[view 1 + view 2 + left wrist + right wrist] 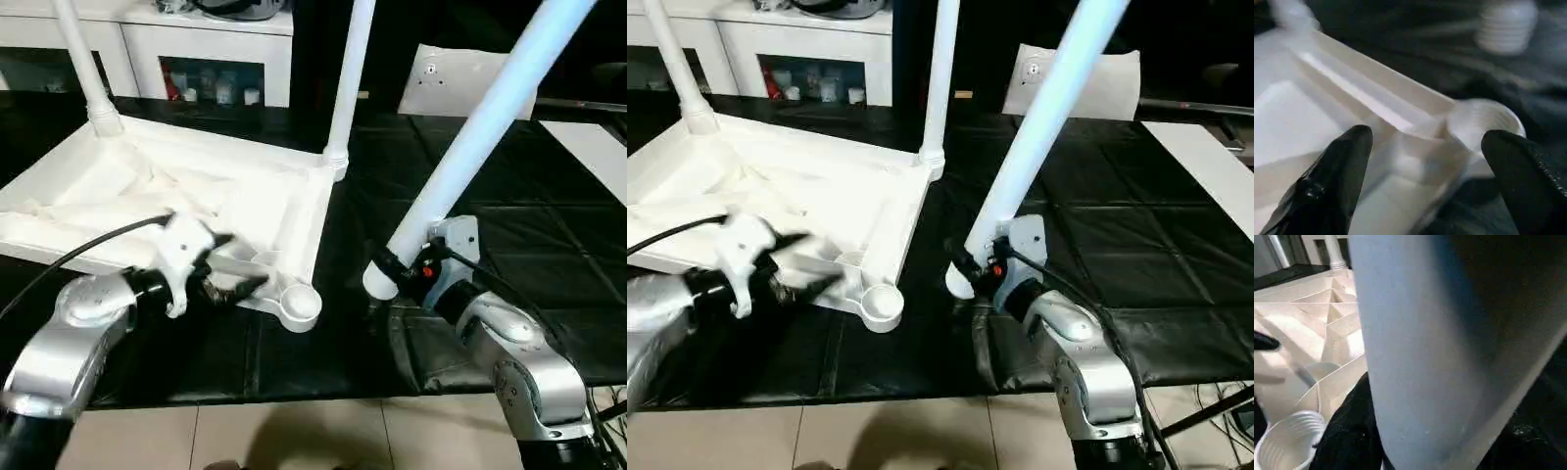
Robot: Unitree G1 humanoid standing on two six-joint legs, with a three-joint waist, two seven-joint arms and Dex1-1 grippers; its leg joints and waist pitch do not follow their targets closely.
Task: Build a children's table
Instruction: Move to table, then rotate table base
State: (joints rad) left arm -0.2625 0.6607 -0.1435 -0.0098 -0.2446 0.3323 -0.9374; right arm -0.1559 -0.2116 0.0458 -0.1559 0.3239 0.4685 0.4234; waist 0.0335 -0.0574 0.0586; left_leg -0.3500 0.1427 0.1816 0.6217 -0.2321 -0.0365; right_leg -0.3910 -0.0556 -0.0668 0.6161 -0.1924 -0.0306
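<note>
Black padded cloth (509, 225) covers the table where I work, with white cabinets (196, 49) along the back and pale floor tiles (294, 436) at the near edge. Farthest left lies the white plastic rectangular tabletop (118, 196), upside down so its ribbed underside faces up. Two long white tapered round legs already stand in its far corner sockets, one at the far left (83, 64) and one at the far right (350, 78). My left pincer (235, 284) sits at the near right corner of that tabletop, its two black fingers (1337, 171) spread wide apart with the rim and rib between them, holding nothing. Just beyond it is the empty round corner socket (299, 305), open upward. To the right, my right pincer (397, 269) is clamped on the thick end of a third white tapered leg (490, 117), which slants up and away to the right, its lower end just beside the empty socket but apart from it
</note>
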